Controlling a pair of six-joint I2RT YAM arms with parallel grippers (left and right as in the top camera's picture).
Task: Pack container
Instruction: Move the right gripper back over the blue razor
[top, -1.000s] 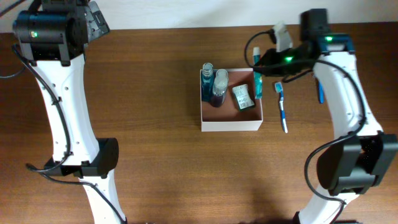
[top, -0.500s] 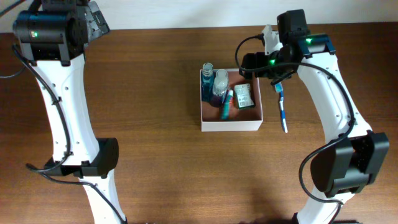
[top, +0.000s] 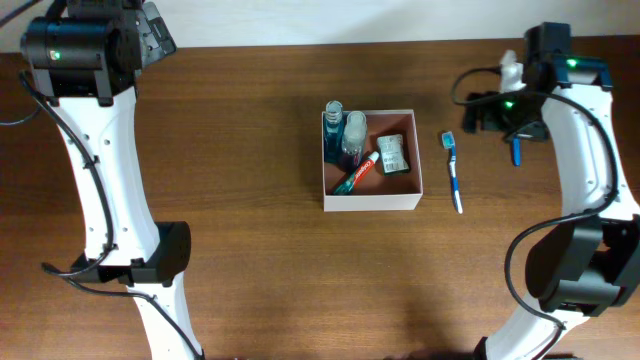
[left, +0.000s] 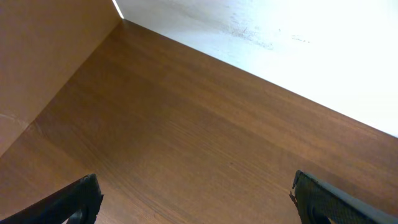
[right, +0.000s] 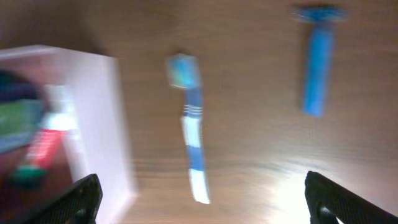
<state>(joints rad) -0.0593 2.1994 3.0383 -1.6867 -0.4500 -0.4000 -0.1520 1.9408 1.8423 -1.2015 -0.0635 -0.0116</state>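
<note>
Container (top: 372, 202): mid-bench (top: 250, 260), upright, open top, partly packed. Already inside:
- blue bottle (top: 352, 138) standing by the left wall, second bottle (top: 333, 113) just to the right of it
- toothpaste tube (top: 357, 172) lying diagonally across the floor
- small greenish packet (top: 391, 154) flat on the right side, probably soap or wipes, too small to read

Some room left along the front wall.

Outside, not yet packed:
- toothbrush (top: 453, 172) flat on the bench just beside the right wall, head toward the back
- blue razor (top: 516, 150) near it, further right. Partly under the right arm in overhead, plain enough in the right wrist view despite the blur.

Right gripper (right: 200, 205): jaws spread wide, nothing between them. Hovering over the toothbrush/razor patch, right of the container.

Left gripper (left: 196, 202): jaws also wide apart, empty. Parked at the far-left back corner, well apart from everything. Nothing but bench and wall in its wrist view.

Estimate: roughly two thirds done, four items in, two to go. Next pick likely toothbrush or razor, can't call which from here. Both low and flat on the wood, so each needs a pinch right down at the surface. Toothbrush long relative to the box, so it should go in diagonally or leaning on the bottles. Razor short enough to drop in anywhere.
</note>
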